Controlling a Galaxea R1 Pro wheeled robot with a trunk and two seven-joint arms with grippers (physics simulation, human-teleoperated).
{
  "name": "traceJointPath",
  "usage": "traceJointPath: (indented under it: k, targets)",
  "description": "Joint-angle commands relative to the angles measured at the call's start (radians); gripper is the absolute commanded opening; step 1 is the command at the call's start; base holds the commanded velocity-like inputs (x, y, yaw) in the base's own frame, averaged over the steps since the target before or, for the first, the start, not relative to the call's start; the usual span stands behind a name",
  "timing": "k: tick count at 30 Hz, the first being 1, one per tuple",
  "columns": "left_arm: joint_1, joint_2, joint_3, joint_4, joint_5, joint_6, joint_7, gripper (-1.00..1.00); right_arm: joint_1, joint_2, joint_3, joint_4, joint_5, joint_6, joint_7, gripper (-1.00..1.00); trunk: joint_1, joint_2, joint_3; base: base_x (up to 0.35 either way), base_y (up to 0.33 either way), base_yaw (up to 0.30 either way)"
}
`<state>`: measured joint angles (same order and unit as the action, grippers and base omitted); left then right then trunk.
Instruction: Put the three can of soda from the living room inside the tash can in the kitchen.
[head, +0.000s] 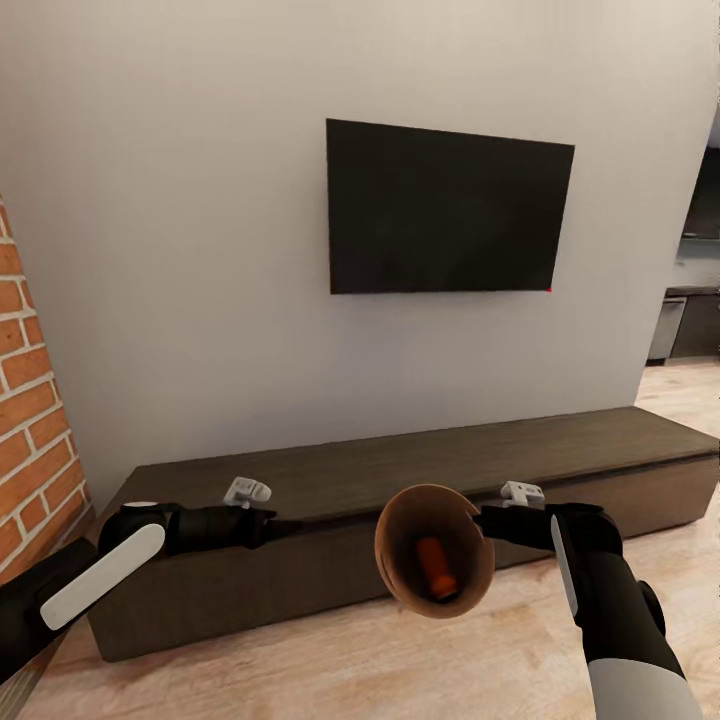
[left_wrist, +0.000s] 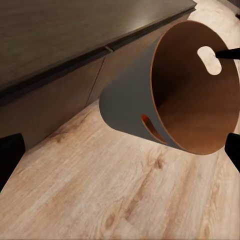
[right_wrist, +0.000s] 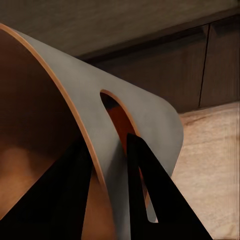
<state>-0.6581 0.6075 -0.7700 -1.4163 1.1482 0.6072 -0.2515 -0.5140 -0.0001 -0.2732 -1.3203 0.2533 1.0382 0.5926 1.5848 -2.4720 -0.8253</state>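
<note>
The tash can (head: 388, 535), a copper-brown bin, hangs tilted above the floor with its mouth toward my head camera. One orange can of soda (head: 437, 566) lies inside it. My right gripper (head: 482, 521) is shut on the bin's rim. In the right wrist view the right gripper (right_wrist: 106, 142) has one finger inside and one outside the wall (right_wrist: 145, 120), beside a handle slot. My left gripper (head: 288, 525) is open and empty, left of the bin. The left wrist view looks past the left gripper (left_wrist: 122, 142) at the bin (left_wrist: 127, 97), where orange shows through a slot.
A long dark wood TV bench (head: 420, 465) runs along the grey wall just behind both grippers, under a wall-mounted black TV (head: 448, 208). Red brick (head: 30, 420) stands at the left. Light plank floor (head: 400, 660) lies below. A kitchen opening (head: 692, 300) shows at the far right.
</note>
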Motion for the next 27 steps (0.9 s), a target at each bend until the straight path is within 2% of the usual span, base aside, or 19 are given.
traceJointPath:
  k: [1,27]
  targets:
    - [0.000,0.000,0.000,0.000,0.000,0.000,0.000,1.00,-0.001,0.000,0.000,0.000,-0.038,0.009,0.001,-1.00,0.000,0.000,0.000,0.000,0.000,-0.028]
    - [0.000,-0.002,0.000,0.000,-0.001,-0.001,0.001,1.00,0.000,0.001,-0.005,0.007,-0.046,0.009,0.002,-1.00,0.000,0.000,-0.002,0.000,0.000,-0.016]
